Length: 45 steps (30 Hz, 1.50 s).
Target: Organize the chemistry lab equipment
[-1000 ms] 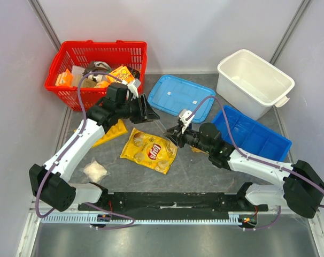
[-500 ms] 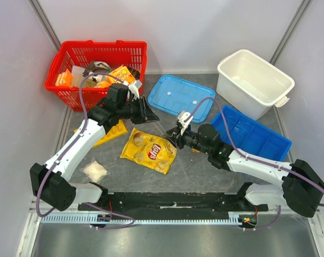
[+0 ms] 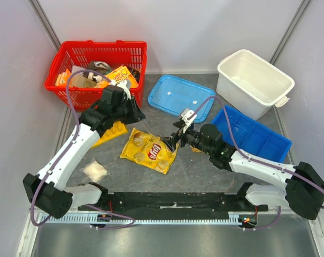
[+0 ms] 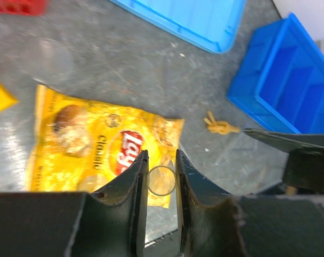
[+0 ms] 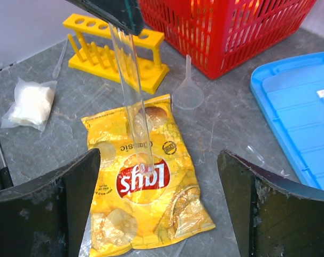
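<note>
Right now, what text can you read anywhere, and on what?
"Lay's": logo on the bag.
"Classic": same bag, beside the logo.
White label on the lid: too small to read.
Packets in the basket: print too blurred to read.

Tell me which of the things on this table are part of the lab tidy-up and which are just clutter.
Lab equipment: test tube, held in the left claw; yellow test tube rack; clear funnel.

Just lying about: Lay's chip bag; small white packet; tan knotted scrap beside the blue bin.
</note>
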Motion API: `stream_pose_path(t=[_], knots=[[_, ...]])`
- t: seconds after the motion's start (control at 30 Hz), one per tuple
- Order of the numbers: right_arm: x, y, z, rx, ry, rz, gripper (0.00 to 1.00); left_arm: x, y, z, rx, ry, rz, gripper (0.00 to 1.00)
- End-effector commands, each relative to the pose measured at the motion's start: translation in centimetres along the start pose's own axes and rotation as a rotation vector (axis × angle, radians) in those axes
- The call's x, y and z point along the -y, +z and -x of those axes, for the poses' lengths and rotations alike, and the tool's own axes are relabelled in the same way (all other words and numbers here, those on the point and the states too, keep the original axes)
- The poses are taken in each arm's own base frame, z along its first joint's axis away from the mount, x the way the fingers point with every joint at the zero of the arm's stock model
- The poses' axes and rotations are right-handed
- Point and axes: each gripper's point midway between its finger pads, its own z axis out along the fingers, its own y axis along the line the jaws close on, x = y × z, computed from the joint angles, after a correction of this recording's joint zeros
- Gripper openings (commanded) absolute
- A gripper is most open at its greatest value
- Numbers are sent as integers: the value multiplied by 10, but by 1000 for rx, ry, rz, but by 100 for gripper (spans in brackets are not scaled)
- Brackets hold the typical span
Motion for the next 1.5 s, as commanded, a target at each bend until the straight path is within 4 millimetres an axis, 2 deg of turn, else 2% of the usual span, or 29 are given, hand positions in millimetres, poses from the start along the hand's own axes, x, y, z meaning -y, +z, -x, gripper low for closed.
stream_pose_path(t=[0.0, 0.2, 0.43, 0.77, 1.47], knots=[[4, -10, 29, 92, 4, -38, 98, -26, -49, 49, 249, 115, 196, 11], [8, -19, 30, 99, 6, -68, 98, -65, -94, 82, 466, 189, 441, 11], [10, -24, 32, 91, -13, -76, 98, -98, -111, 106, 593, 219, 624, 9], [15, -37, 38, 104, -38, -108, 98, -128, -109, 124, 616, 212, 685, 9], [15, -36, 36, 99, -41, -110, 98, -136, -75, 120, 540, 239, 649, 11]])
